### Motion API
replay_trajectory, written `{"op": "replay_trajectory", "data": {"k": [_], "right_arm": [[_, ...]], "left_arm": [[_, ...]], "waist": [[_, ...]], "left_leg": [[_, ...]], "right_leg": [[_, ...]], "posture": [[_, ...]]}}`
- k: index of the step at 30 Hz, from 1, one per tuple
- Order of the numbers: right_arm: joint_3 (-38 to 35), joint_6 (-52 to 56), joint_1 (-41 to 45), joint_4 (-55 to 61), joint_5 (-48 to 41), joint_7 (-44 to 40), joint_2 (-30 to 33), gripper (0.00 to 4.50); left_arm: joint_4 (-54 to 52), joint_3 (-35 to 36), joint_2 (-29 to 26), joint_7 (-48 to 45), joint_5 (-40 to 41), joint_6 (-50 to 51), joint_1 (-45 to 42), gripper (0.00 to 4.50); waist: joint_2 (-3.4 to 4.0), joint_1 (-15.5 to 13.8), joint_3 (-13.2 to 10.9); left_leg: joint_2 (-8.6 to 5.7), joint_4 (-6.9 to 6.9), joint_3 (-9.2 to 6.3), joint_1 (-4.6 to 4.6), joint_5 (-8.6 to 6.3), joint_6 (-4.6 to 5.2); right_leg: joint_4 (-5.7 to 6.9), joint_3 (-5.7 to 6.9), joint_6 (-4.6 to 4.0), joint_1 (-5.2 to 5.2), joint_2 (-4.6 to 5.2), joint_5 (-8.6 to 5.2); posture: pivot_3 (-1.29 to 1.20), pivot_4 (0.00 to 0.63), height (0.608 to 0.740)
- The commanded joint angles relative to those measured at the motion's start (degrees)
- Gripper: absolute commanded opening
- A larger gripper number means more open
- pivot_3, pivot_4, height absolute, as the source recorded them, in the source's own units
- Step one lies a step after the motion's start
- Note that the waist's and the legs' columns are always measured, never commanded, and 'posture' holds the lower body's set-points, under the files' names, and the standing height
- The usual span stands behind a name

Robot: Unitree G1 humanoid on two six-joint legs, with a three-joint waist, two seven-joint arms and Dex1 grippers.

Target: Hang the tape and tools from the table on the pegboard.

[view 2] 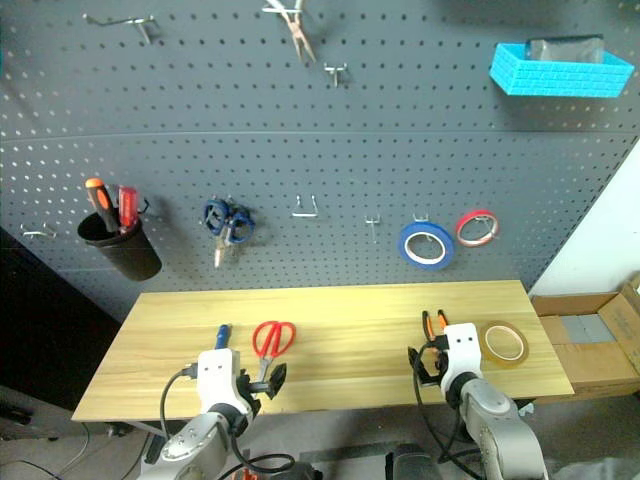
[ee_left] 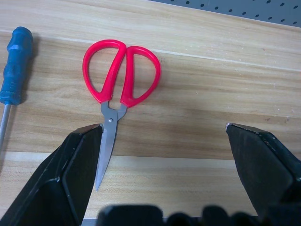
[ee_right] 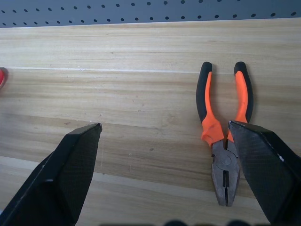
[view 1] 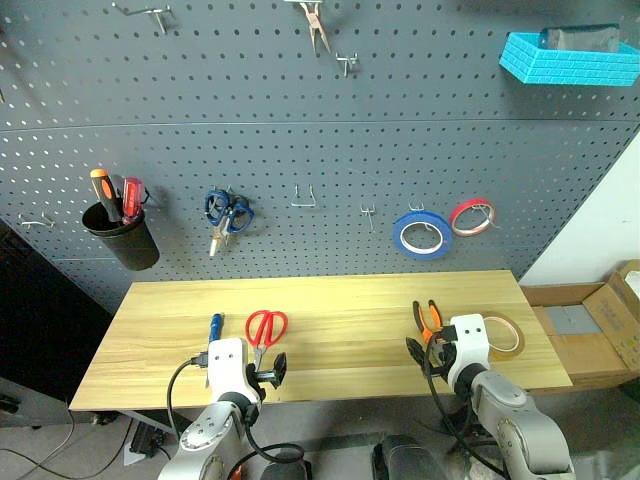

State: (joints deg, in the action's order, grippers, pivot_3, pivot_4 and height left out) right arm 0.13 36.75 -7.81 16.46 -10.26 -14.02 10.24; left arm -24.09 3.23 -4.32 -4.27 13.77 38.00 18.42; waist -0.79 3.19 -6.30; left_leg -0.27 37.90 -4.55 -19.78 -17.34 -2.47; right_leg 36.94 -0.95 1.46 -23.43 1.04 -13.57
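Left wrist view: left pincer [ee_left: 164,155] spread wide, holding nothing, over the red-handled scissors [ee_left: 117,94] lying flat on the tabletop [ee_left: 211,84], blue-handled screwdriver [ee_left: 14,70] beside them. Right pincer [ee_right: 164,155] equally wide and empty, one finger above the pliers [ee_right: 223,127]. Tape [view 1: 502,335] lies just right of the pliers. Pegboard [view 1: 300,150] stands behind.

3 tape rolls [view 1: 421,233]; 2 scissors [view 1: 265,328]; 2 pliers [view 1: 428,320]; 3 screwdrivers [view 1: 214,329]
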Motion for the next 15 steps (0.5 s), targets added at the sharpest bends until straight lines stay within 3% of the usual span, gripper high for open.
{"op": "replay_trajectory", "data": {"k": [1, 15], "right_arm": [[-0.24, -0.95, 0.56, 1.49, -0.34, 0.03, 0.1, 4.5], [-0.49, -0.43, 1.14, 1.46, -0.6, 0.4, 0.06, 4.5]], "left_arm": [[-1.15, 0.25, -0.11, 0.17, -0.39, -1.48, -0.35, 4.48], [-1.09, 0.52, 0.24, 0.49, -0.05, -1.57, -0.81, 4.48]], "waist": [[0.0, 0.0, -0.04], [-0.11, -0.02, -0.75]], "left_leg": [[0.0, 0.0, 0.0, 0.0, 0.0, 0.0], [0.01, -0.01, -0.01, -0.01, 0.0, 0.0]], "right_leg": [[0.0, 0.0, 0.0, 0.0, 0.0, 0.0], [-0.01, 0.01, 0.0, -0.02, 0.0, 0.0]], "posture": [[-0.05, 0.084, 0.74], [-0.05, 0.096, 0.74]]}}
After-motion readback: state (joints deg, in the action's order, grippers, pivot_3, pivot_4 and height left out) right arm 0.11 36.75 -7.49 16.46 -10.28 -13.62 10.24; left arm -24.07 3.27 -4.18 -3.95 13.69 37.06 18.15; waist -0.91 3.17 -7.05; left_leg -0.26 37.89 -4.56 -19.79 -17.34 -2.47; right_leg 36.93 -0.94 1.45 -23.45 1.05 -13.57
